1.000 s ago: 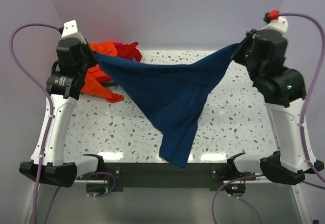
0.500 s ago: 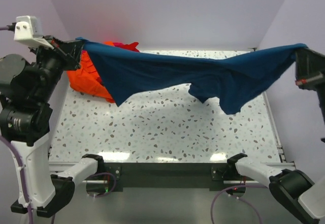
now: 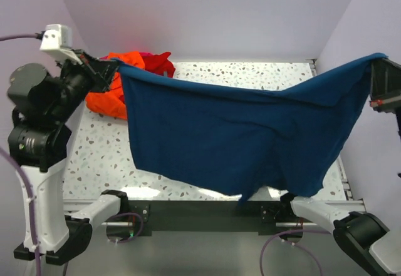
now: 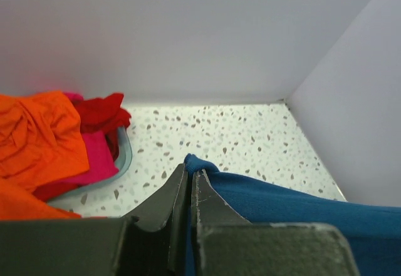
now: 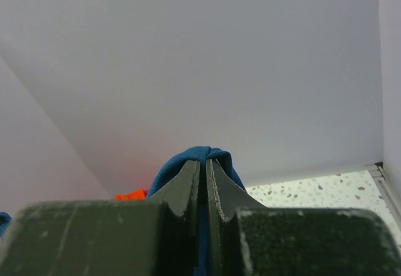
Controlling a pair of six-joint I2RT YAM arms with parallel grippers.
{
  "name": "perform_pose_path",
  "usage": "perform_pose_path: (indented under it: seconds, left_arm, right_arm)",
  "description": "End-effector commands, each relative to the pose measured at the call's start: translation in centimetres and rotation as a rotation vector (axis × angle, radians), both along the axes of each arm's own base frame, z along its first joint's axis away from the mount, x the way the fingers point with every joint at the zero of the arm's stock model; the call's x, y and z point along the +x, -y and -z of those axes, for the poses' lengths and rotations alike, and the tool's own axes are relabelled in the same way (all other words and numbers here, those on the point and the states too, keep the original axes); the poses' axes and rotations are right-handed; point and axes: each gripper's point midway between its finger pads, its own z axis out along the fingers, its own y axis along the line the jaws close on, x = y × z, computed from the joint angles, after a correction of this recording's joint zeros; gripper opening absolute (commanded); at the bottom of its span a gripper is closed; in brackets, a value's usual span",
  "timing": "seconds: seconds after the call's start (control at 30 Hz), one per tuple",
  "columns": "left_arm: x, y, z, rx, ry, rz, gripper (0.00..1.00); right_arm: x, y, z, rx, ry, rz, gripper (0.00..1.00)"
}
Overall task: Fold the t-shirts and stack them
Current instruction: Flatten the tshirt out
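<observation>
The speckled desk is mostly hidden behind the navy t-shirt, which is held off the surface and stretched between the left arm and the right arm. It hangs as one broad sheet, and its lower edge reaches down to the desk's near edge. No white print shows on this side.

The step in hand looks like the opening-out before the fold. The next move likely calls for lowering both corners together and letting the hem touch down first, so the cloth lies flat and unwrinkled.

At the far left corner lie the orange t-shirt, the red t-shirt and the magenta t-shirt, piled partly in a shallow tray and not yet folded.

The left jaws are clenched on one top corner of the navy cloth, the right jaws on the other, and fabric bulges past the tips in each wrist view.

Half a second earlier the shirt sagged in a twisted bunch right of centre. That bunch has now dropped open, and the left arm sits slightly lower.
</observation>
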Motion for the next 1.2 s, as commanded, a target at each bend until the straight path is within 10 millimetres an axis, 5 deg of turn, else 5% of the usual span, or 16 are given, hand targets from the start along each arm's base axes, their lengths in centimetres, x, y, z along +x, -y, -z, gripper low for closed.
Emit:
perform_pose_path:
  seconds: [0.0,0.1,0.3,0.47,0.6,0.77,1.07,1.17]
  left_arm:
    - [4.9,0.4,4.5,0.006,-0.129,-0.011,0.00]
    - [7.6,0.4,6.2,0.025,-0.154,-0.020,0.00]
    - [10.6,0.1,5.1,0.058,-0.121,-0.054,0.00]
    - [10.7,0.2,4.0,0.070,-0.104,-0.043,0.00]
    - [8.9,0.0,2.6,0.073,-0.060,-0.038,0.00]
    - [5.6,0.3,1.0,0.065,-0.006,-0.004,0.00]
    - [-2.8,-2.3,-4.5,0.042,0.147,-0.098,0.00]
    - [-2.8,-1.9,-4.3,0.032,0.142,-0.080,0.00]
  right_arm:
    - [4.8,-0.8,1.1,-0.053,-0.065,0.072,0.00]
    - [7.5,-1.5,2.4,-0.088,-0.117,0.098,0.00]
    - [11.6,-3.0,2.6,-0.138,-0.156,0.112,0.00]
    - [11.8,-3.3,1.3,-0.138,-0.130,0.104,0.00]
    - [10.6,-3.1,1.1,-0.130,-0.116,0.085,0.00]
    - [6.4,-2.2,0.0,-0.092,-0.056,0.038,0.00]
    - [-0.9,0.7,-2.4,-0.024,0.073,0.026,0.00]
    - [-1.8,1.3,-3.3,-0.006,0.110,0.039,0.00]
